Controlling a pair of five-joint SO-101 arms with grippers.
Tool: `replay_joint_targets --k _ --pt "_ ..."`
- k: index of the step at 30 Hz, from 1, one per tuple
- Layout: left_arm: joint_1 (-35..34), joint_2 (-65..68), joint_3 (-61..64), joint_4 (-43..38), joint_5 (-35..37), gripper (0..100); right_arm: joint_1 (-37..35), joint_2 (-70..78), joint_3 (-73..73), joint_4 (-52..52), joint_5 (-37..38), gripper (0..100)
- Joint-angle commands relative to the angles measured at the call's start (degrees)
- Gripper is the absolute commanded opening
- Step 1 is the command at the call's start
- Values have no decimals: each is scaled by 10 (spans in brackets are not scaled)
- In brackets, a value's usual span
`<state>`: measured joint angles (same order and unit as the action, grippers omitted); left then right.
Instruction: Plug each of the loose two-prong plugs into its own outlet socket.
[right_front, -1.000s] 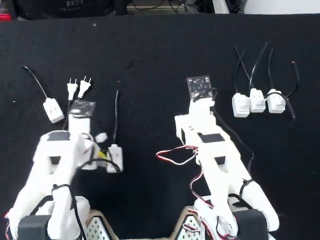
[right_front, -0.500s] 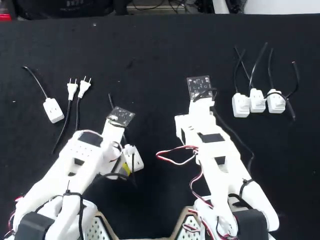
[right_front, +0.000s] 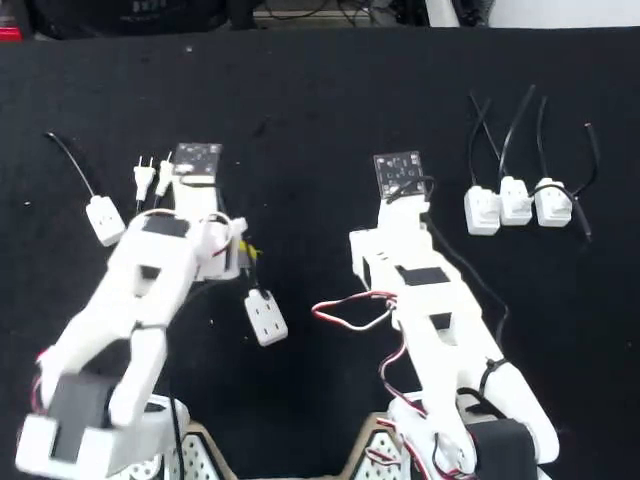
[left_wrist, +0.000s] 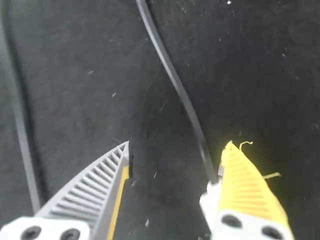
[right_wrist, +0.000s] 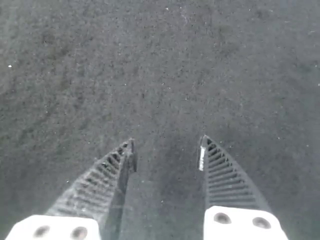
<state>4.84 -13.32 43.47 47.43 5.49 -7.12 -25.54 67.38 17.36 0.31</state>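
Observation:
Two loose white two-prong plugs (right_front: 155, 176) lie side by side at the far left, prongs pointing away. A white socket (right_front: 103, 220) rests just left of them, and a second white socket (right_front: 265, 316) lies free nearer the middle. My left gripper (right_front: 240, 252) hangs just beyond that second socket. In the left wrist view this gripper (left_wrist: 177, 147) is open and a thin black cable (left_wrist: 170, 75) runs between its fingers, close against the yellow-faced finger (left_wrist: 245, 180). My right gripper (right_wrist: 167, 141) is open over bare black cloth, holding nothing.
Three white sockets (right_front: 515, 203) with black cables sit in a row at the far right. The right arm (right_front: 410, 260) stands mid-table with red and white wires looping at its side. A second black cable (left_wrist: 17, 125) runs beside the grey finger.
The left arm carried the second socket rightward, then let it go. It has swung back and away toward the loose plugs, leaving the socket lying on the cloth. The right arm has not moved.

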Motion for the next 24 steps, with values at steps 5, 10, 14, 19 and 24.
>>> replay_joint_targets --k 5,10,14,19,24 --pt "-3 174 -115 -26 47 289 10 -23 -27 -15 -2 194" --pt "-59 185 -119 44 70 289 10 -23 -28 -16 -1 194" --pt "-91 157 -114 117 62 289 10 -23 -22 -40 -2 194" --pt "-129 100 -111 184 0 289 10 -23 -22 -40 -2 194" --pt "-174 40 -62 214 -106 289 10 -23 -22 -39 -2 194"
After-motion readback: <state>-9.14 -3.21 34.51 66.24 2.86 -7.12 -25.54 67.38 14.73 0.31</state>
